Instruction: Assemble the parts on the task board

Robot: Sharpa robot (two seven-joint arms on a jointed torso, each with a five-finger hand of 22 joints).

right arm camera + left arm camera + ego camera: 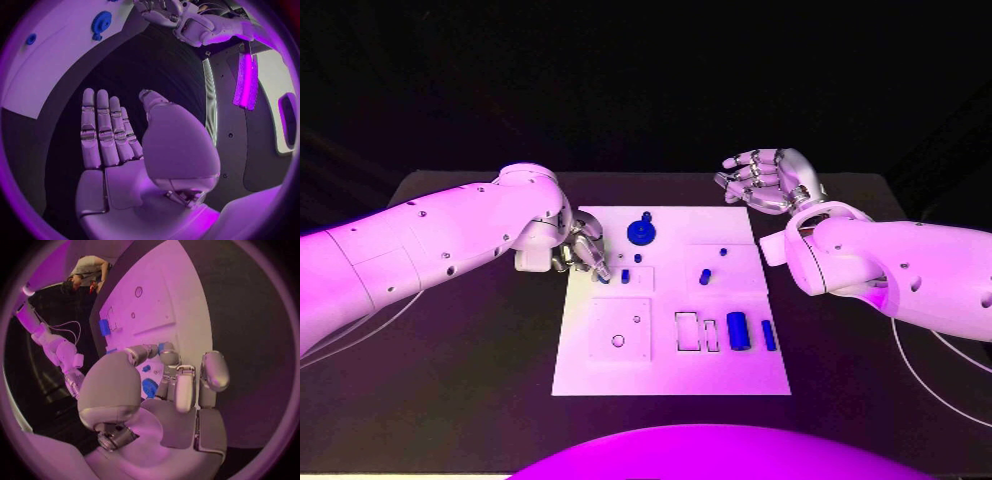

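Note:
The white task board (pixel 672 340) lies mid-table. On it are a round blue piece (pixel 642 232), small blue pegs (pixel 705 276), a blue cylinder (pixel 737 331) and a thin blue bar (pixel 769 334). My left hand (pixel 581 248) hangs over the board's left edge with its fingers curled down. In the left wrist view its thumb and a finger (pixel 167 355) pinch a small blue part (pixel 161 346). My right hand (pixel 769 180) is raised off the board's far right corner, fingers (pixel 100 125) loosely bent and close together, holding nothing.
The board (pixel 156 305) has a square recess and rectangular outlines (pixel 689 331) in its near half. Bare black table (pixel 473 370) surrounds the board on all sides. The right wrist view shows the round blue piece (pixel 101 21) and my left hand (pixel 164 12).

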